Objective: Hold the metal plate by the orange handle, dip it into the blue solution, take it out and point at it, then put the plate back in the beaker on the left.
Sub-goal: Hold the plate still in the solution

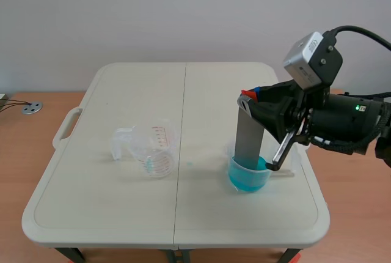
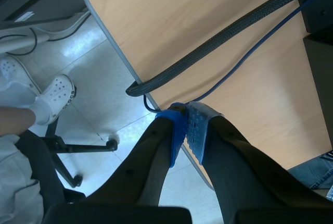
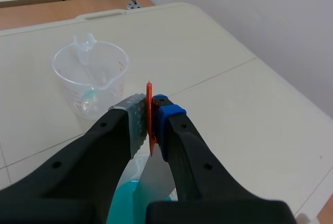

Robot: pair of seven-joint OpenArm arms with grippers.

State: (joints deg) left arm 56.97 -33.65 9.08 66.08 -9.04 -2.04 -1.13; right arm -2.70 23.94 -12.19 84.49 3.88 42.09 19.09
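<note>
- The flat grey metal plate (image 1: 247,137) stands upright with its long axis vertical. Its lower end is in the blue solution (image 1: 244,182) of the clear plastic beaker (image 1: 233,164), on the right half of the white folding table (image 1: 122,214).
- The right gripper (image 3: 150,122) is closed on the thin orange handle (image 3: 149,110) at the plate's top.
- The liquid hides the plate's lower edge.
- The clear measuring beaker with red marks (image 1: 154,150) stands well apart, on the left.
- The left gripper (image 2: 186,130) has its pads pressed together and holds nothing.

The metal plate (image 1: 247,139) is held upright by its orange handle (image 1: 247,93) in the right end effector (image 1: 255,96) and dipped in the blue solution (image 1: 247,178); a clear beaker (image 1: 156,150) is seen at its nine o'clock.
</note>
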